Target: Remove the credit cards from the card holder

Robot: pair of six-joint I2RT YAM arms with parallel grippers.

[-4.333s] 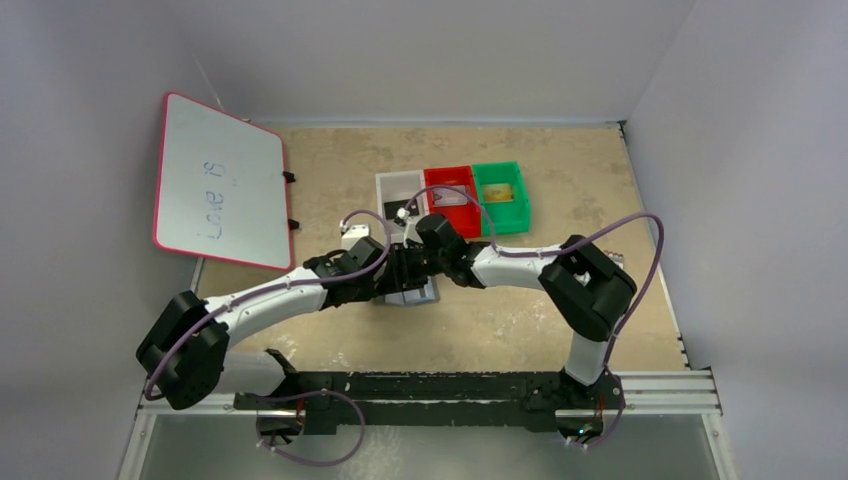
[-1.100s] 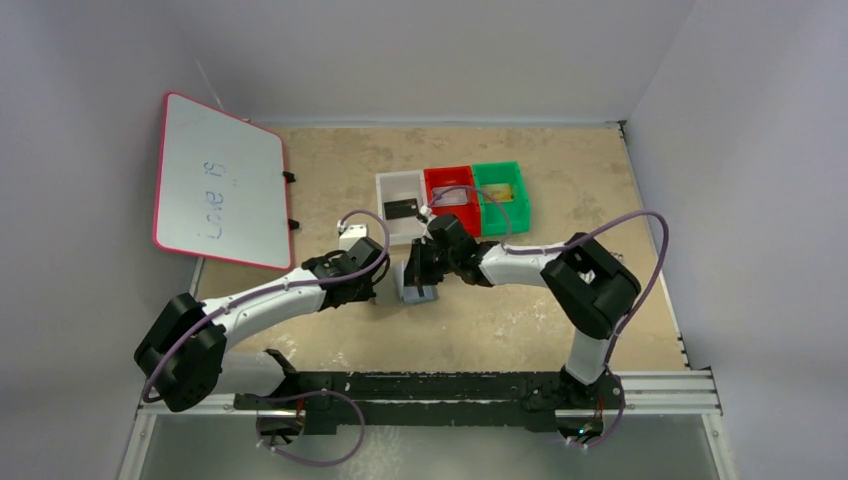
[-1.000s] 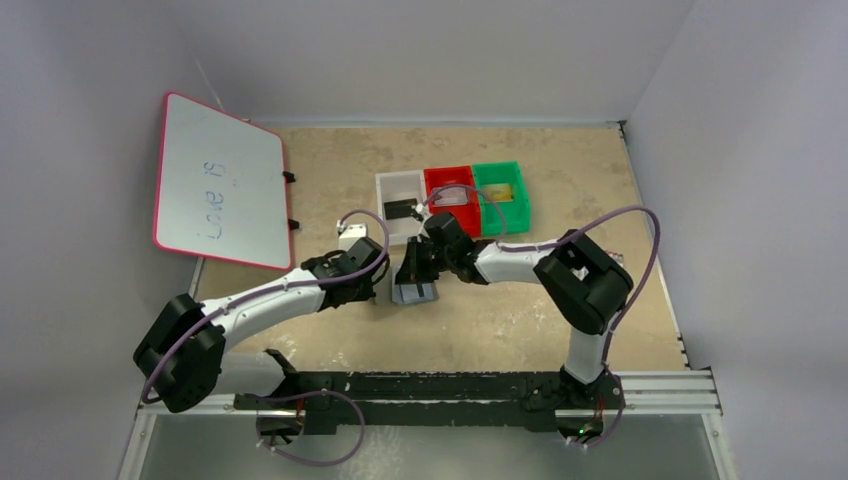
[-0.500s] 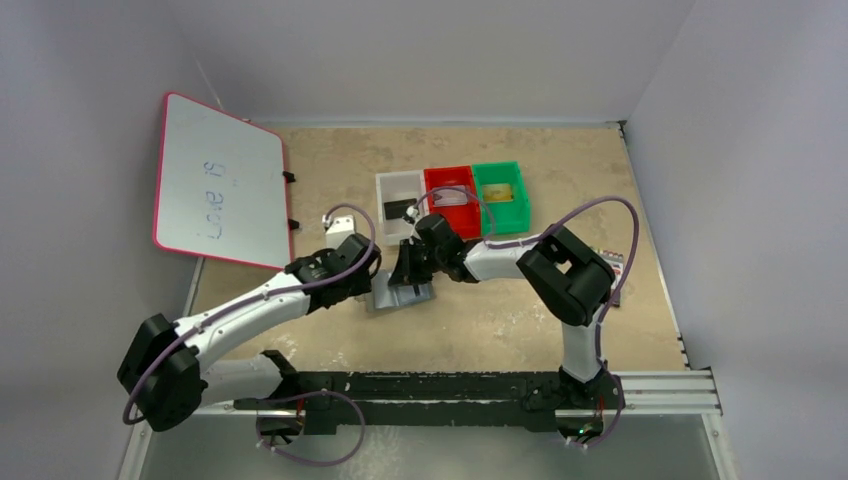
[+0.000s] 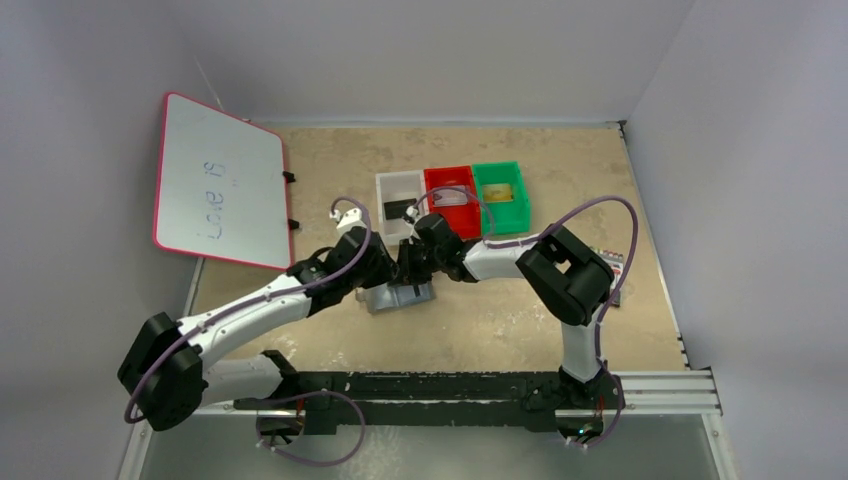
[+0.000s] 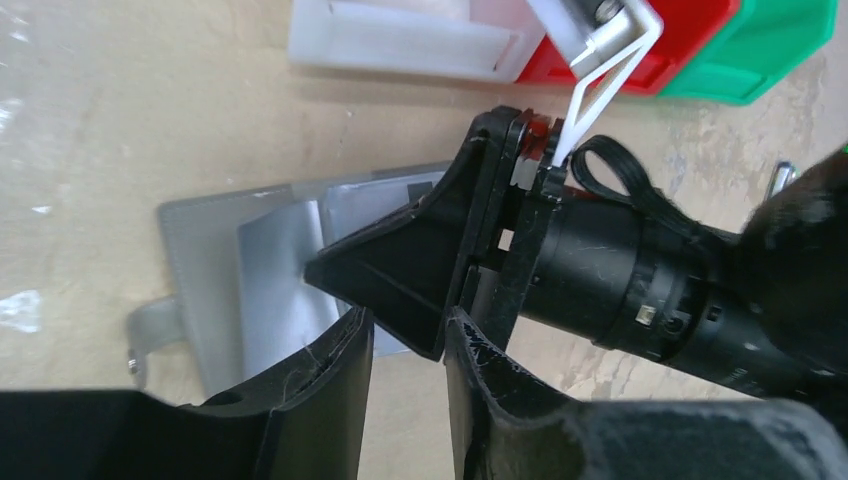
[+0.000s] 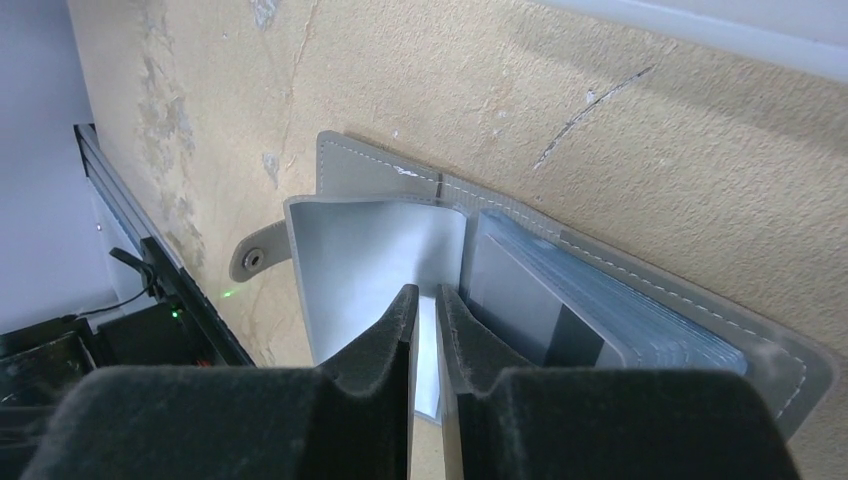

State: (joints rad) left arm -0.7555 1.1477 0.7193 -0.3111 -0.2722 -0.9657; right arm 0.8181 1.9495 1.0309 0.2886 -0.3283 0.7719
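Observation:
The grey card holder lies open on the table, with a snap tab at its left. My right gripper is shut, its tips pressed down at the fold between a silvery inner leaf and the stacked bluish pockets. My left gripper is open and empty above the holder's back edge, its fingertips close to the right gripper's finger. A black card lies in the white tray, a silvery card in the red tray and a gold card in the green tray.
The white tray, red tray and green tray stand in a row just behind the grippers. A whiteboard leans at the left. A multicoloured marker pack lies at the right, partly behind the right arm.
The holder lies open about where it was. My left gripper swung out left, then moved back right to the holder. My right gripper moved down and shut at the holder.

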